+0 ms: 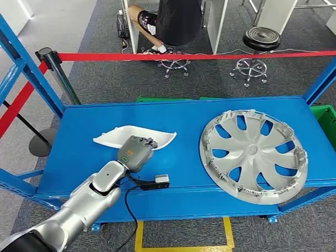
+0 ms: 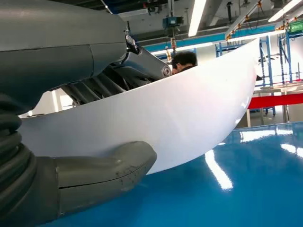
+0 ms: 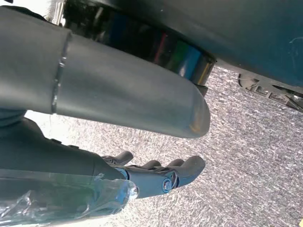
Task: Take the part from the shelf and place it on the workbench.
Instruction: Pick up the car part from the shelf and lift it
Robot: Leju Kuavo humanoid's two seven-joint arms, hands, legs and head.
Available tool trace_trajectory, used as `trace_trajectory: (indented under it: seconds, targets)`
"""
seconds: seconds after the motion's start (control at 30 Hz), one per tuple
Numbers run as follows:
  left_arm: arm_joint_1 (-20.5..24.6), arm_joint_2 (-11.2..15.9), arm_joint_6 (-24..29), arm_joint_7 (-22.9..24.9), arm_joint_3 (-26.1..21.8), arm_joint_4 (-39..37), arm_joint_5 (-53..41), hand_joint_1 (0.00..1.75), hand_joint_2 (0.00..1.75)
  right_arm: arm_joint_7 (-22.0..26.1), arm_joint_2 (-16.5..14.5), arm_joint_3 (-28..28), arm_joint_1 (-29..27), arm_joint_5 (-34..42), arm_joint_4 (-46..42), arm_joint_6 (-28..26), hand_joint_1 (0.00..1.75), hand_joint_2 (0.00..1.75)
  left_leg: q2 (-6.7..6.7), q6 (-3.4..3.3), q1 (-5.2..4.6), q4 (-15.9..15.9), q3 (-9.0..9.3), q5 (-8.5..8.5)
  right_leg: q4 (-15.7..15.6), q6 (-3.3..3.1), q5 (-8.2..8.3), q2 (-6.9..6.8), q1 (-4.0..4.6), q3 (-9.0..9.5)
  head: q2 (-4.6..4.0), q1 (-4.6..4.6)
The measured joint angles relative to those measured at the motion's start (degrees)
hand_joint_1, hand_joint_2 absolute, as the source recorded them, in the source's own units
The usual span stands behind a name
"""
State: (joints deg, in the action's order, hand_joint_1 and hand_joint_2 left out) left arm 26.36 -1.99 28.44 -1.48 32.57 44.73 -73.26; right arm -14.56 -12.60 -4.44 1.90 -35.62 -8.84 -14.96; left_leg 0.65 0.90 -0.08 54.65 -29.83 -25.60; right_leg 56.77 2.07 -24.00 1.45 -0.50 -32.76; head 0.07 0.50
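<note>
A white curved part lies on the blue shelf board, left of centre. My left hand reaches over its near edge and grips it. In the left wrist view the thick thumb sits under the white part and the darker fingers lie over its upper rim, just above the glossy blue surface. My right hand hangs over grey carpet with thumb and fingers stretched out and apart, holding nothing.
A large silver hubcap fills the shelf's right half. Blue uprights frame both ends. Red barrier tape runs behind, with a seated person and a black stool beyond. Green crates sit behind the shelf.
</note>
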Motion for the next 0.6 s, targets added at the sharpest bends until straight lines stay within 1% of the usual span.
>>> trace_trajectory:
  seconds: [0.07,0.13,0.17,0.2,0.23,0.27,0.3,0.33,0.37,0.4,0.43,0.53,0.6]
  targets:
    - [-0.3,-0.04,0.54,-1.34,-0.35,0.16,1.78,1.75,1.75,-0.01,0.01,0.0,0.0,-0.07,-0.01,0.02,0.0,0.0,0.0,0.0,0.0,0.0,0.0,0.0,0.0,0.0,0.0,0.0,0.0,0.0,0.0,0.0]
    - [-1.38,-0.36,0.81,-5.85,-1.8,1.18,8.35,1.75,1.75,-0.01,0.01,0.0,-0.01,-0.21,-0.01,0.04,0.0,0.0,0.0,0.0,0.0,0.0,0.0,0.0,0.0,0.0,0.0,0.0,0.0,0.0,0.0,-0.01]
    - [-2.16,-0.71,-0.34,-9.23,-2.84,1.98,13.97,1.75,1.75,0.06,0.0,0.0,-0.01,-0.28,-0.01,0.02,0.0,0.0,0.0,0.0,0.0,0.0,0.0,0.0,0.0,0.0,0.0,-0.01,0.0,0.0,0.0,0.0]
    - [-3.12,-1.19,-2.8,-13.07,-4.14,3.21,21.11,1.75,1.75,0.22,-0.01,0.0,0.0,-0.38,-0.01,-0.03,0.0,0.0,0.0,0.0,-0.01,0.0,0.0,0.0,0.0,0.0,0.0,-0.02,-0.01,0.01,0.0,0.0]
    - [-4.31,-1.83,-7.01,-16.85,-5.66,5.04,29.59,1.75,1.75,0.47,-0.01,0.0,-0.01,-0.53,-0.01,-0.13,0.0,0.0,0.0,-0.01,-0.02,0.0,0.02,-0.01,0.0,0.01,-0.01,-0.03,-0.02,0.03,0.0,0.0]
    - [-5.65,-2.51,-12.64,-20.54,-7.35,7.53,39.21,1.75,1.75,0.77,-0.01,0.0,-0.02,-0.7,-0.01,-0.24,0.0,0.0,0.01,-0.03,-0.04,0.0,0.03,-0.02,0.0,0.02,-0.02,-0.04,-0.04,0.06,0.0,-0.01]
    - [-6.97,-3.26,-18.47,-23.16,-9.08,10.45,48.32,1.75,1.75,1.04,-0.01,0.0,-0.04,-0.87,-0.01,-0.35,0.0,0.0,0.04,-0.06,-0.06,0.0,0.06,-0.04,0.0,0.03,-0.04,-0.09,-0.05,0.1,0.0,0.0]
    - [-8.12,-3.93,-23.6,-24.71,-10.59,13.21,56.28,1.75,1.75,1.22,-0.01,0.0,-0.04,-0.99,-0.01,-0.44,0.0,0.0,0.07,-0.09,-0.07,0.0,0.08,-0.06,0.0,0.04,-0.06,-0.15,-0.06,0.15,0.0,0.01]
    - [-9.05,-4.49,-27.0,-25.38,-11.68,15.4,61.95,1.75,1.75,1.33,-0.01,0.0,-0.02,-1.04,-0.01,-0.49,0.0,0.0,0.1,-0.12,-0.08,0.0,0.08,-0.08,0.0,0.04,-0.08,-0.19,-0.07,0.19,0.0,0.02]
    - [-9.84,-4.96,-28.78,-25.47,-12.46,16.98,64.91,1.75,1.75,1.42,-0.02,0.0,0.0,-1.07,-0.01,-0.52,0.0,0.0,0.12,-0.13,-0.08,0.0,0.09,-0.09,-0.01,0.03,-0.09,-0.18,-0.07,0.23,0.0,0.02]
    - [-10.6,-5.32,-29.4,-25.47,-13.07,18.18,65.36,1.75,1.75,1.48,-0.02,0.0,0.0,-1.08,-0.01,-0.55,0.0,0.0,0.12,-0.14,-0.09,0.0,0.09,-0.1,-0.01,0.02,-0.09,-0.15,-0.07,0.24,0.0,0.01]
    - [-12.43,-5.91,-29.42,-25.45,-14.37,20.74,60.75,1.75,1.75,1.53,-0.03,-0.01,-0.1,-1.14,-0.01,-0.57,0.0,0.0,0.12,-0.17,-0.09,0.0,0.09,-0.07,-0.01,0.05,-0.05,-0.1,-0.08,0.2,0.0,0.01]
    - [-13.23,-6.08,-29.58,-25.43,-15.03,21.84,59.49,1.75,1.75,1.53,-0.03,-0.02,-0.12,-1.19,-0.01,-0.58,0.0,0.0,0.12,-0.21,-0.09,0.0,0.09,-0.02,-0.01,0.07,0.0,-0.12,-0.08,0.17,0.0,0.0]
